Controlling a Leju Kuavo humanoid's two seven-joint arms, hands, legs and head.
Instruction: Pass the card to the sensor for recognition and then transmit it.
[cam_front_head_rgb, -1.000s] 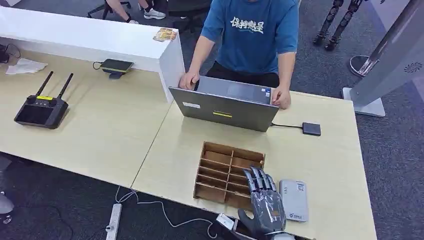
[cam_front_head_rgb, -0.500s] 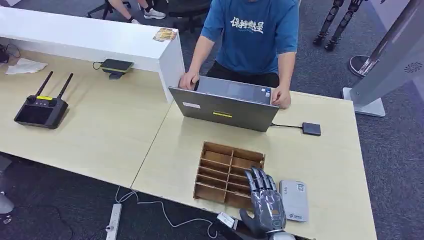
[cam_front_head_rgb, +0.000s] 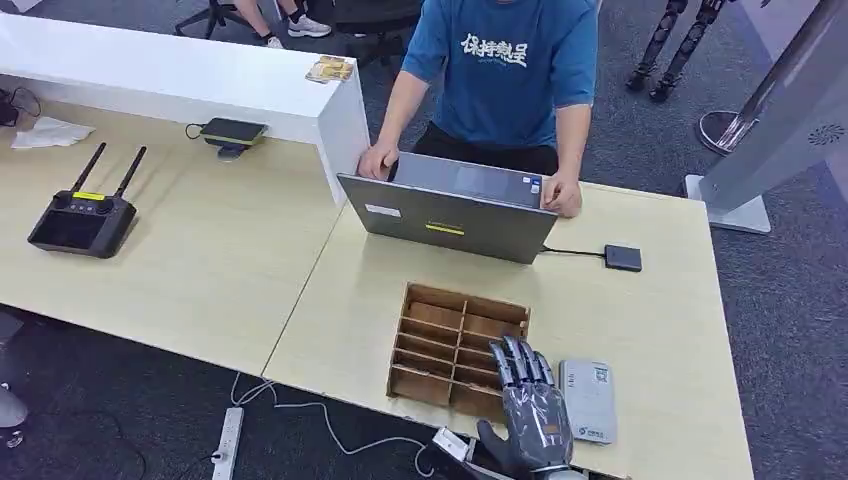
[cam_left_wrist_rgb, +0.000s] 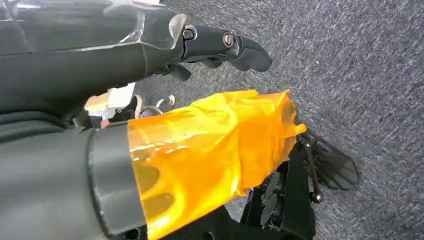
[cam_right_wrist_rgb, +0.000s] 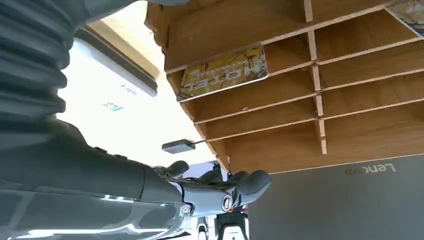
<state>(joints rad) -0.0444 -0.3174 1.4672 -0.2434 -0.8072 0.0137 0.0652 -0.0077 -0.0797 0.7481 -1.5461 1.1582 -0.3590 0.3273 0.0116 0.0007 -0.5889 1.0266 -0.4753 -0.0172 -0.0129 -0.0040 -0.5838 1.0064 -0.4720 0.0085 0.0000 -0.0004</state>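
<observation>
Head view: hovering low at the near edge of the light wooden desk (cam_front_head_rgb: 640, 330) with the right hand (cam_front_head_rgb: 527, 412), fingers stretched out flat and slightly apart, holding nothing, fingertips lying over the near right corner of the slotted wooden card rack (cam_front_head_rgb: 450, 335). Lying just beside that hand, on its right, a white card reader (cam_front_head_rgb: 587, 400). Standing beyond the rack, a grey Lenovo laptop (cam_front_head_rgb: 447, 216), cabled to a small black box (cam_front_head_rgb: 623, 258); a person in a blue T-shirt (cam_front_head_rgb: 505, 70) resting both hands at the laptop's edges. Sitting well apart on the left desk, a black remote controller with two antennas (cam_front_head_rgb: 85, 215).

Right wrist view: showing a yellow printed card (cam_right_wrist_rgb: 223, 72) leaning in one slot of the rack, at the rack's end nearest the reader, untouched by the hand.

Left wrist view: hanging over grey carpet (cam_left_wrist_rgb: 360, 75) with the left hand (cam_left_wrist_rgb: 150, 100), thumb wrapped in orange film, dark fingers extended, gripping nothing.
</observation>
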